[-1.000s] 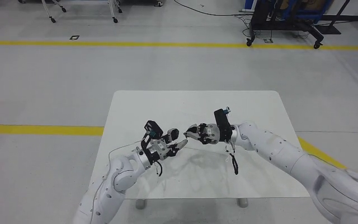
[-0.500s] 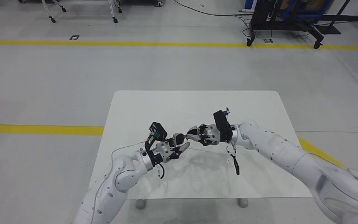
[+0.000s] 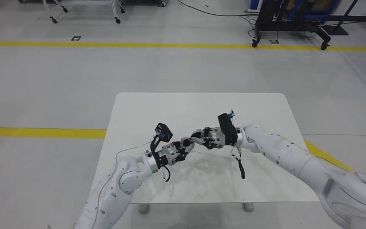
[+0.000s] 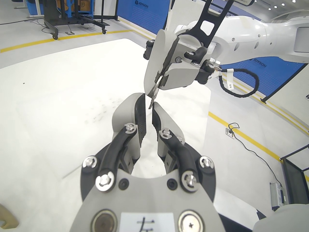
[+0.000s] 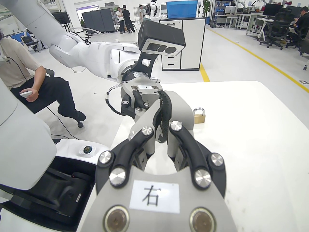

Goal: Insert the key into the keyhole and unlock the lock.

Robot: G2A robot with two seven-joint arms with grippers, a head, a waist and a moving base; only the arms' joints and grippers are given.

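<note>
My right gripper point(image 3: 197, 137) point(image 4: 157, 86) is shut on a small metal key point(image 4: 154, 92) and holds it above the middle of the white table point(image 3: 257, 109). The key's blade points at my left gripper point(image 3: 185, 145) point(image 4: 149, 108), which faces it tip to tip. The left fingers point(image 4: 140, 112) stand open by a narrow gap, with the blade's tip just inside that gap. A brass padlock point(image 5: 199, 118) with a silver shackle stands upright on the table, off to the side of both grippers. In the right wrist view my right fingers point(image 5: 166, 112) are pressed together and hide the key's blade.
A black cable loop point(image 3: 237, 163) hangs from the right forearm over the table. Bare table surface surrounds the two grippers, and the table's far edge point(image 3: 200, 94) lies well beyond them.
My left gripper has moved toward the right gripper and its fingers have drawn closer together around the key's tip. The right arm has barely moved.
</note>
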